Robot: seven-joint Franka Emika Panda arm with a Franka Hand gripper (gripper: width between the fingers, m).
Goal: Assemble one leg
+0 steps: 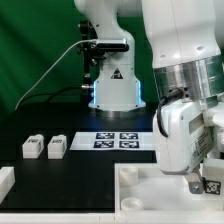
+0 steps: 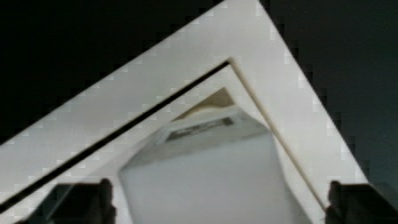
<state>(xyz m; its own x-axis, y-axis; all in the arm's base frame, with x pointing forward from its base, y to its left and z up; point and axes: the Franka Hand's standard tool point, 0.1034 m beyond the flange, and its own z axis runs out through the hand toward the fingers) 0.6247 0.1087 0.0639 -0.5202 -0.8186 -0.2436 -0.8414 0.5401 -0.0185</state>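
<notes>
The two-finger gripper hangs low at the exterior view's right, its dark fingertips showing apart at the edges of the wrist view with a white tagged leg between them, but it seems to be spread and holding nothing, though the exterior view shows only one tip clearly and I cannot be sure. Directly beneath it lies the large white square panel with raised edges, and the wrist view looks down onto one white corner of that panel. The other small white blocky plastic legs, two of them side by side with tags on their faces, sit well away from the gripper on the black table, beyond the marker board, which lies between them and the gripper. The main risk, as I judge it, is that the gripper descends here and strikes the panel's raised rim or shoves the panel out of place, because it is poised over a leg standing in the panel's corner. A second risk is a poor grasp later: the other legs stand close together, so a finger could nudge the neighbour when closing on one. The arm's white wrist is close to vertical, the gripper pointing almost straight down.
</notes>
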